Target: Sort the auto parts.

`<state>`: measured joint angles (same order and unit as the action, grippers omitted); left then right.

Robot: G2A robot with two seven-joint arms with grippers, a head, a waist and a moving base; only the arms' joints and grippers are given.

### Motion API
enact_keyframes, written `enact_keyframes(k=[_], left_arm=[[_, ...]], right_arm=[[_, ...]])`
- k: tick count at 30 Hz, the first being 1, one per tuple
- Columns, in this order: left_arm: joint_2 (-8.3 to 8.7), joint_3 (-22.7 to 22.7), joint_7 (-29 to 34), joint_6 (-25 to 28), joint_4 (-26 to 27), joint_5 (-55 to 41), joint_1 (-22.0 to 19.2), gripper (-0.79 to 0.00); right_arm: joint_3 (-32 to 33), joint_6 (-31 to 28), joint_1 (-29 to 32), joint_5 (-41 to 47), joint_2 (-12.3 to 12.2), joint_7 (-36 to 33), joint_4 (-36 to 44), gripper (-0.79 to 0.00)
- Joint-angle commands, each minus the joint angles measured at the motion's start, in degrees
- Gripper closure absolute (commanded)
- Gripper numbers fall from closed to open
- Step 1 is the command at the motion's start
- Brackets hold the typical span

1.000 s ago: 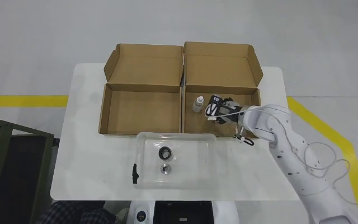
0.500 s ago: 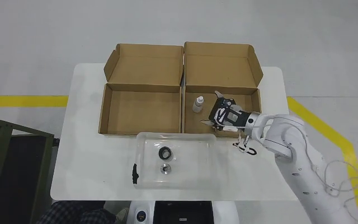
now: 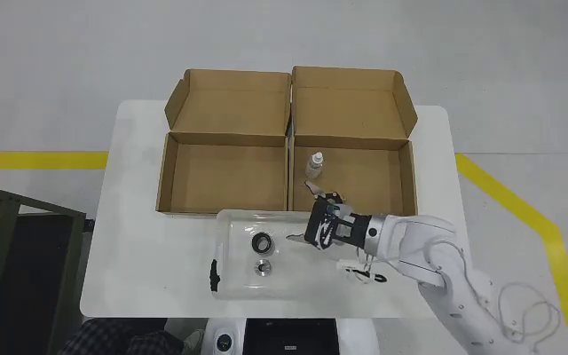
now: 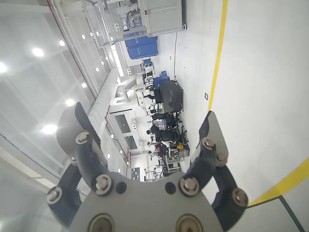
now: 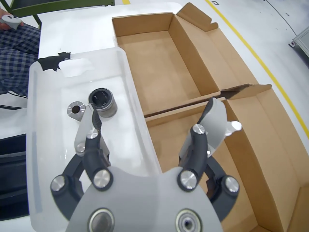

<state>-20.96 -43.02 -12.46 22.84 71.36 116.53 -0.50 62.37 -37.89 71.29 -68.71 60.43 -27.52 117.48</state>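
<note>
Left box and right box sit side by side toward the table's far edge, a bottle in the right; the bin before them holds a bearing behind a disc

- The right arm is white, made of smooth rounded segments, with a thin pale cable looping beside it.
- The right gripper has two flat pale grey fingers lined with jagged black pads, carried on curved black links.
- Shiny round screws pin those links to a rounded grey plate.
- The left gripper is the same make, with a grey plate, black links and silver screws.
</note>
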Motion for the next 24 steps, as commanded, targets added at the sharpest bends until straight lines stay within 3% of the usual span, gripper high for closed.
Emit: enact_keyframes(k=[1,24], left_arm=[[0.0,0.0,0.0,0.0,0.0,0.0,0.0,-0.785],[0.0,0.0,0.0,0.0,0.0,0.0,0.0,-0.785]], right_arm=[[-1.4,0.3,0.13,-1.04,0.16,0.73,0.07,-0.702],[-14.34,2.84,-1.64,-12.52,2.43,6.29,-7.05,-0.585]])
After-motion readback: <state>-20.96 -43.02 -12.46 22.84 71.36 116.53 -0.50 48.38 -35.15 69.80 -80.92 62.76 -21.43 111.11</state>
